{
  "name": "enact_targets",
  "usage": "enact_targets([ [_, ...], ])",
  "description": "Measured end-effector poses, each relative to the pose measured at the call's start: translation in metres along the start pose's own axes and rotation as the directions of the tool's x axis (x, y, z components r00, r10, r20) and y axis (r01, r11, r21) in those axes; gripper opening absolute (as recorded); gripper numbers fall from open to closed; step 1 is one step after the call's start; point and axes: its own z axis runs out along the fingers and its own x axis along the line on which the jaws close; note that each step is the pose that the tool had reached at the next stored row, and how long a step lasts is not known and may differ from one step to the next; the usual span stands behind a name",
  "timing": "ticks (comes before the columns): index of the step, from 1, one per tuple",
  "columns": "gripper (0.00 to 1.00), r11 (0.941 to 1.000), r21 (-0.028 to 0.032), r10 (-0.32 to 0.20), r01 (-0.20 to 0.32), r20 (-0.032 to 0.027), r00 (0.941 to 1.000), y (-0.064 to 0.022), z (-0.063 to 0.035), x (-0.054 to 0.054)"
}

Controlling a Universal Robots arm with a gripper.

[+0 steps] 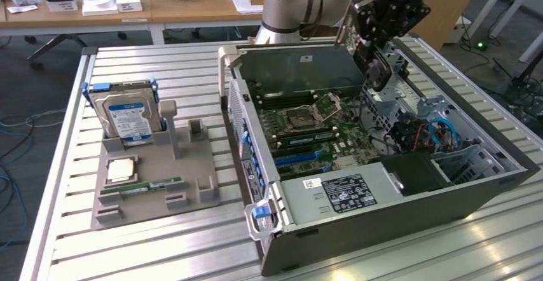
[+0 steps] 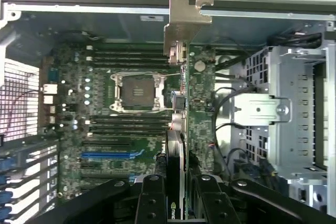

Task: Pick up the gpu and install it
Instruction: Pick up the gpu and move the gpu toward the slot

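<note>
My gripper [image 1: 379, 20] hangs above the far right part of the open computer case [image 1: 373, 230], shut on the gpu [image 1: 373, 61], a thin dark card that hangs below the fingers. In the wrist view the gpu [image 2: 178, 119] shows edge-on between the two black fingers [image 2: 150, 200], its pale metal bracket [image 2: 185, 24] pointing toward the case's wall. The card hovers over the green motherboard [image 2: 131, 124], beside the CPU socket [image 2: 137, 92] and apart from the blue slot [image 2: 107, 156].
A grey holder tray [image 1: 195, 185] stands at the exterior view's left, carrying a hard drive [image 1: 127, 117], a CPU [image 1: 121, 168] and a green memory stick [image 1: 140, 187]. Inside the case are a metal drive cage [image 2: 286, 124], loose cables [image 1: 428, 135] and a power supply [image 1: 339, 193].
</note>
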Motion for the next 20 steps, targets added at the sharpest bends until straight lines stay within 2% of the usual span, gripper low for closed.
enact_targets([
  [7,0.26,1.0000,-0.0020,0.000,0.000,0.0001,1.0000,0.0001,0.0005,-0.030],
  [11,0.26,1.0000,-0.0020,0.000,0.000,0.0000,1.0000,-0.0002,0.0004,-0.032],
  [17,0.26,1.0000,-0.0021,0.000,0.000,-0.0004,1.0000,-0.0073,-0.0004,-0.035],
  [20,0.26,1.0000,-0.0020,0.000,0.000,-0.0003,1.0000,-0.0078,-0.0004,-0.035],
])
